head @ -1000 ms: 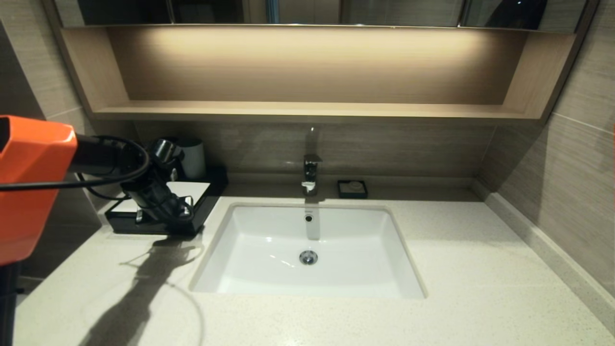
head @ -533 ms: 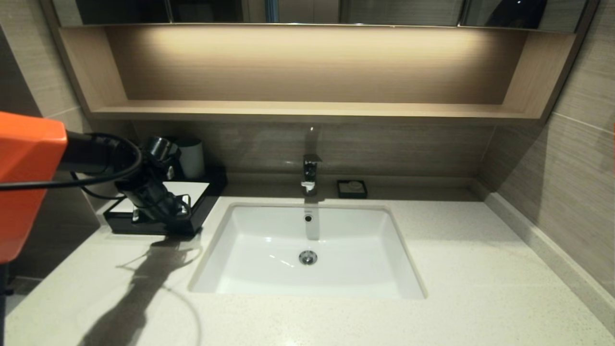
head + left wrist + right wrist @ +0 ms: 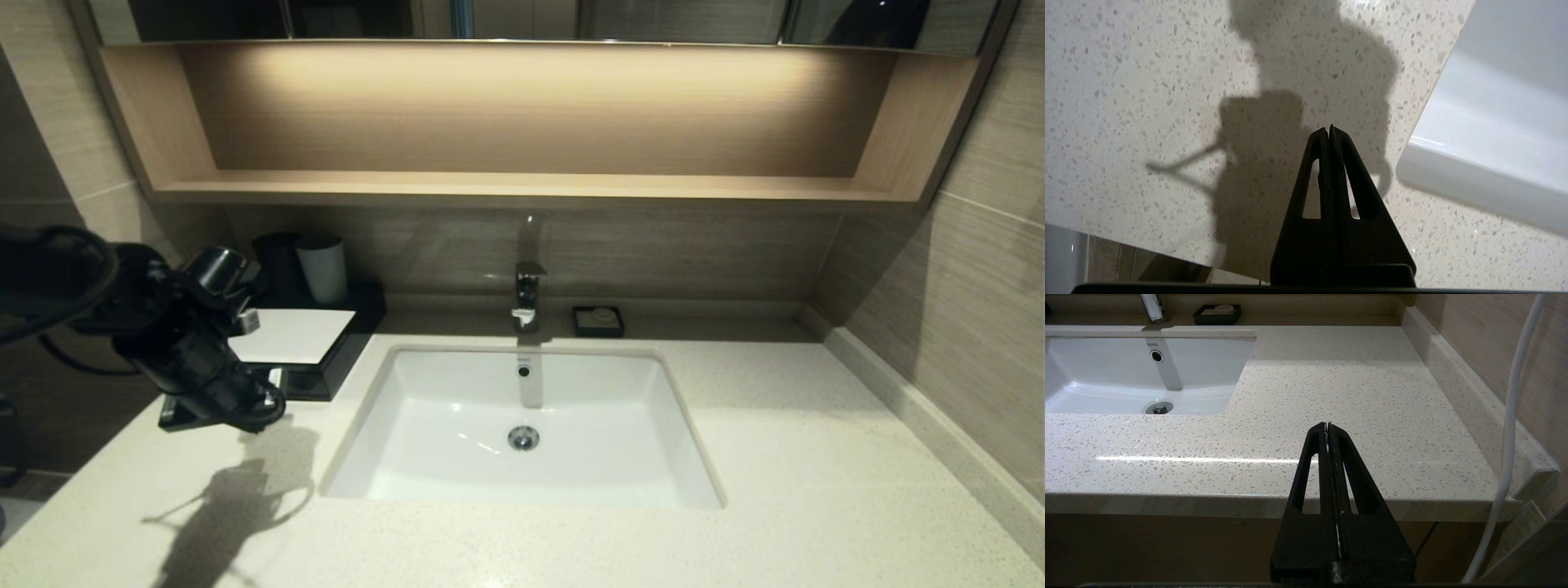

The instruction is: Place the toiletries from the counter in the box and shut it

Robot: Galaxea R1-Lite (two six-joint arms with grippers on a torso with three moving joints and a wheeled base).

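The box (image 3: 347, 347), low and black with a white top panel (image 3: 295, 335), stands at the back left of the counter (image 3: 571, 539). No toiletries but the soap in its dish show in any view. My left gripper (image 3: 260, 411) hangs just in front of the box, over bare counter beside the sink's left rim. Its fingers (image 3: 1329, 130) are pressed together with nothing between them. The left arm hides the box's front left part, so I cannot tell how the drawer stands. My right gripper (image 3: 1327, 425) is shut and empty, parked before the counter's front right edge.
A white sink (image 3: 522, 408) with a tap (image 3: 528, 294) fills the middle. A grey cup (image 3: 323, 269) and a dark cup (image 3: 277, 257) stand behind the box. A small black soap dish (image 3: 598, 321) sits right of the tap. A white cable (image 3: 1511, 416) hangs beside the right gripper.
My left arm has drawn back from over the box toward the counter's front left, uncovering the white top panel. Its gripper has stayed shut.
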